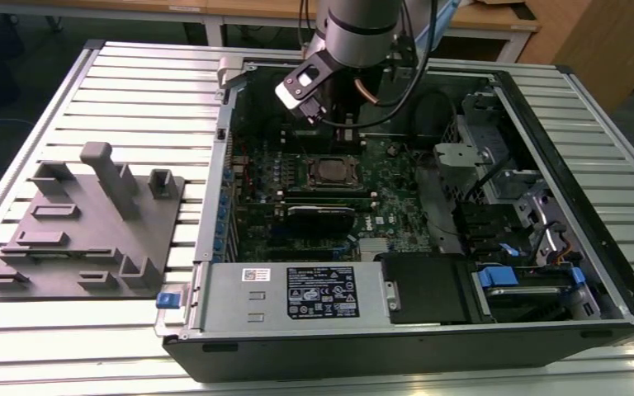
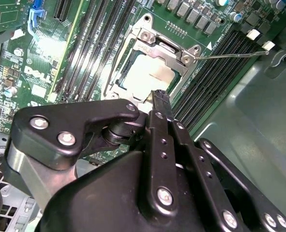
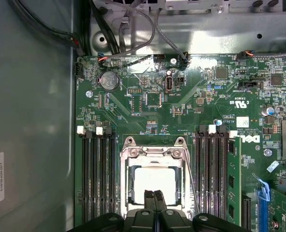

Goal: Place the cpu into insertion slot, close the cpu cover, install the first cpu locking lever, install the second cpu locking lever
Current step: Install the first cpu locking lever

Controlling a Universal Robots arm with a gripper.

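Here, the gripper hung directly over the insertion slot with its two fingers pressed together and nothing visible between them. A tip this narrow seemed better suited to pushing or hooking than to carrying.

The cpu lay flat inside the insertion slot, pale face up, immediately beneath the fingertips. Whether they touched it could not be told. The cpu cover appeared to lie down around the cpu, framing it on the insertion slot's rim, so seating and cover closing looked done.

In the second wrist view, a thin locking lever stood out from one corner of the insertion slot and ran across the neighbouring memory slots. It was apparently unlatched, which would account for the gripper's station there. The memory slots flanked the insertion slot on both sides.

Farther out, the computer case enclosed the board carrying the insertion slot. A grey fixture block lay outside the case, well apart from the insertion slot, towards the exterior view's left.
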